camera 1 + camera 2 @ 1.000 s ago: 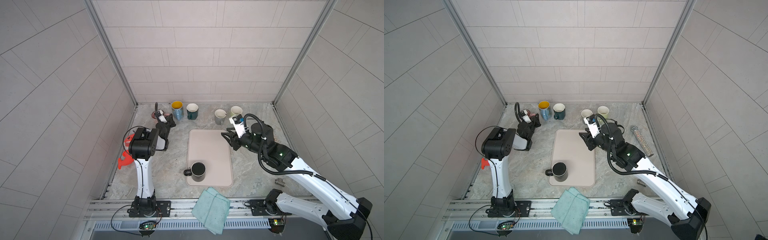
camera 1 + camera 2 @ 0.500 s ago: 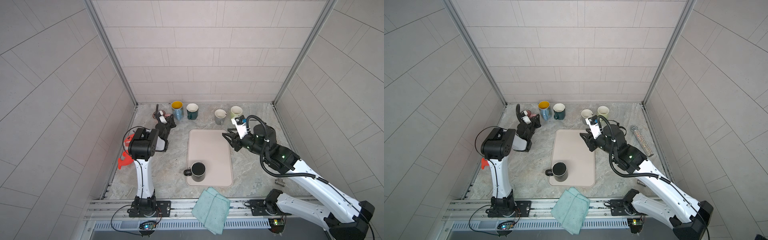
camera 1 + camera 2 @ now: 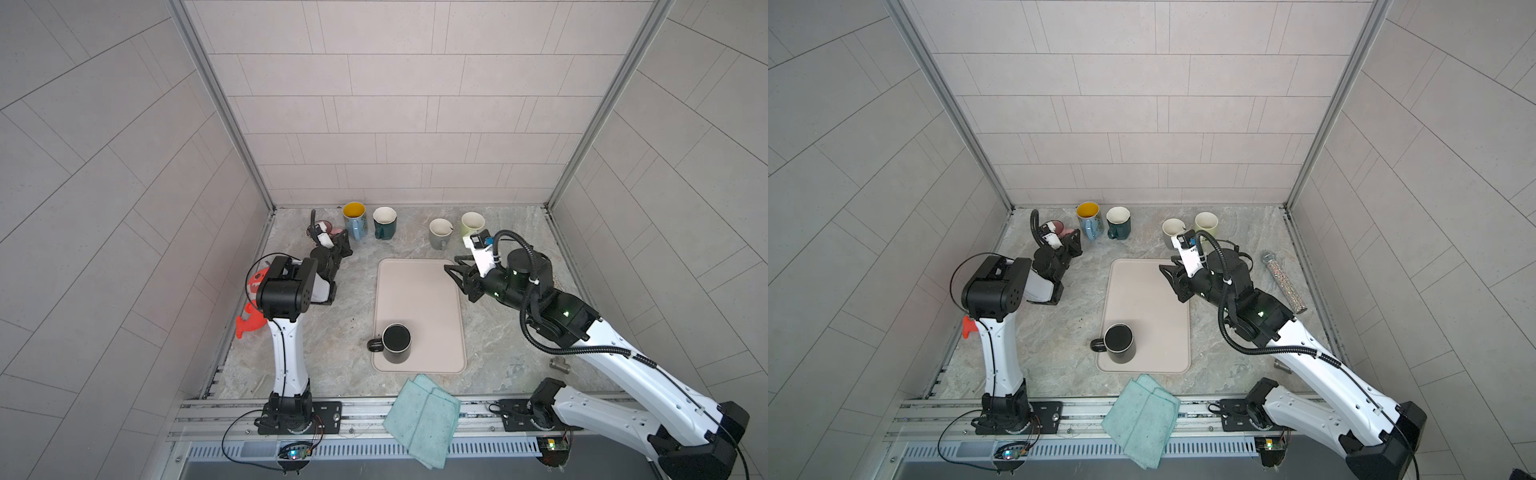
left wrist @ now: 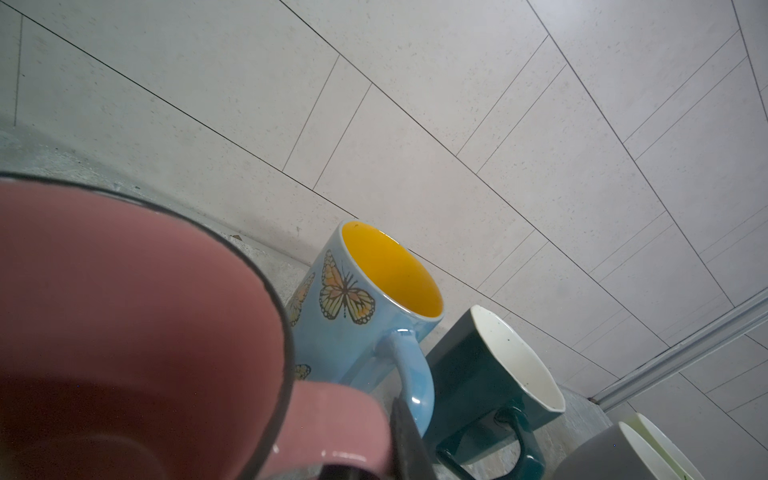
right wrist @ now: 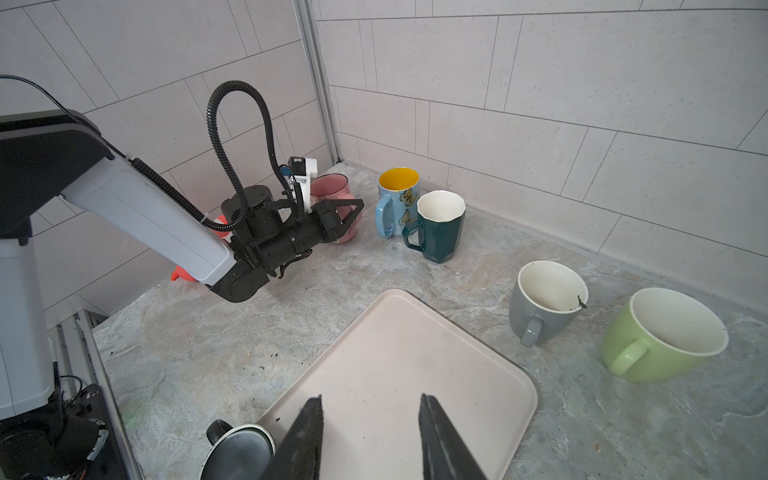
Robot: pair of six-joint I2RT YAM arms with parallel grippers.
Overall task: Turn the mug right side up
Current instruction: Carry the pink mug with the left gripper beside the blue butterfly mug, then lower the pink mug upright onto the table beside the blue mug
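A pink mug (image 5: 330, 185) is at the back left of the counter with its opening facing up, beside a blue butterfly mug (image 5: 399, 199). My left gripper (image 5: 355, 208) is shut on its pink handle (image 4: 332, 415), and one dark finger (image 4: 405, 440) shows beside the handle. In both top views only a sliver of the pink mug (image 3: 328, 227) (image 3: 1061, 227) shows behind the left gripper (image 3: 343, 241). A black mug (image 3: 397, 343) stands on the near left of the beige tray (image 3: 419, 291). My right gripper (image 5: 372, 399) is open and empty over the tray's far right edge (image 3: 451, 266).
Along the back wall stand the butterfly mug (image 3: 354, 218), a teal mug (image 3: 384, 222), a grey mug (image 3: 439, 232) and a green mug (image 3: 472, 222). A teal cloth (image 3: 424, 415) hangs over the front rail. An orange toy (image 3: 251, 303) lies left, a glitter tube (image 3: 1283, 282) right.
The right arm has drifted slightly back and to the right, its jaws still open. The left arm and the pink mug have shifted slightly; the black mug has not moved.
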